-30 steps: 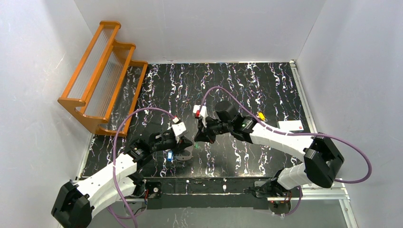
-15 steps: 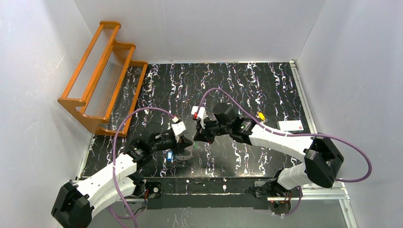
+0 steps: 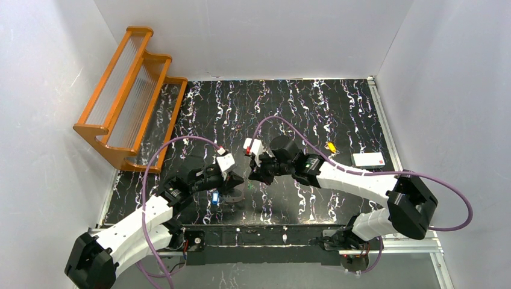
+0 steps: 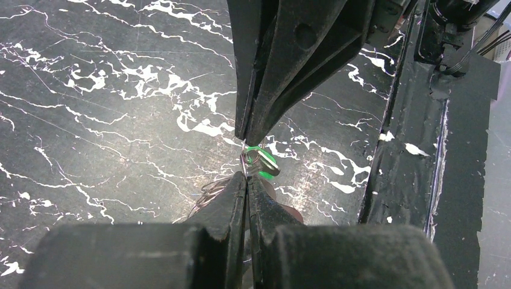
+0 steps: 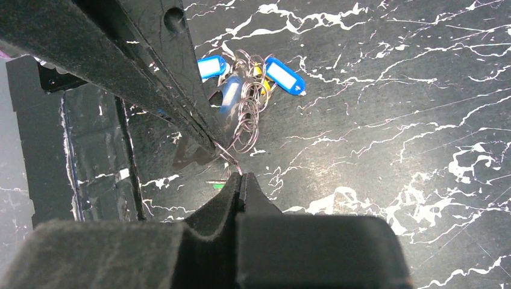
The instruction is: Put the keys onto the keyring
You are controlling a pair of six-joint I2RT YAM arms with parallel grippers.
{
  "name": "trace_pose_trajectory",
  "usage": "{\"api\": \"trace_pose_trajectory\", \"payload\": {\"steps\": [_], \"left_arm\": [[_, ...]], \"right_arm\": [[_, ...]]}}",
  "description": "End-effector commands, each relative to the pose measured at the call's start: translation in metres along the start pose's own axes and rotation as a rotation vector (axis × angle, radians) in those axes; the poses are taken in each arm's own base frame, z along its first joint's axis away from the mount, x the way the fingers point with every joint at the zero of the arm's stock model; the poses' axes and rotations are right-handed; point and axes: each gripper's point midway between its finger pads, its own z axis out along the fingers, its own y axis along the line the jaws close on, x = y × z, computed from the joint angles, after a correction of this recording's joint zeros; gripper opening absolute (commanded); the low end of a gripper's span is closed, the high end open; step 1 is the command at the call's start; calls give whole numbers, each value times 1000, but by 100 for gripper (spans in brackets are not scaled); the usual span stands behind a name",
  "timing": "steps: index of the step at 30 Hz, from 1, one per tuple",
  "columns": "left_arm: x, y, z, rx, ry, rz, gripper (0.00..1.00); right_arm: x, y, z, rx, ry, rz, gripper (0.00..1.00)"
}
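Observation:
In the left wrist view my left gripper (image 4: 247, 178) is shut on the thin wire of the keyring (image 4: 244, 161). The right gripper (image 4: 247, 141) comes down from above, shut tip to tip against it. A green key (image 4: 267, 167) hangs at the ring between the two tips, its top at the right gripper's tip. The right wrist view shows the right gripper (image 5: 241, 177) shut on a thin wire beside the ring (image 5: 228, 156). Behind lie blue-tagged keys (image 5: 284, 75) in a tangle of wire rings (image 5: 244, 120). From above, the grippers (image 3: 239, 180) (image 3: 250, 179) meet over the table's near middle.
A blue key (image 3: 214, 197) lies under the left arm. Farther right on the mat are a yellow key (image 3: 331, 146) and a white card (image 3: 369, 159). An orange stepped rack (image 3: 129, 96) leans at the back left. White walls close in the black marbled mat (image 3: 301, 108).
The right arm has shifted slightly down. The left arm has barely moved. Both grippers stayed shut.

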Motion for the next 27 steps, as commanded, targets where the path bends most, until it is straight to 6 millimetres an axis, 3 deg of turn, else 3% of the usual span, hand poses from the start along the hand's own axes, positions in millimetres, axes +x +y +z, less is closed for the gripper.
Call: {"api": "trace_pose_trajectory", "payload": {"steps": [1,7,11,14,19,27], "left_arm": [[-12,-7,0,32,-43,11,0],[-14,-6,-1,28,-51,19,0],[-19,-6,-4,22,-70,42,0],[-23,-7,-6,21,-88,66,0],[-29,-8,-9,18,-117,104,0],[-38,-17,-13,63,-186,168,0]], "right_arm": [[-11,-7,-6,52,-43,-37,1],[-11,-5,-4,42,-43,-32,1],[-21,0,-9,27,-95,-46,50],[-30,2,-15,26,-156,-61,63],[-45,1,-23,52,-236,-68,69],[-64,28,-50,-40,-425,-307,67]]}}
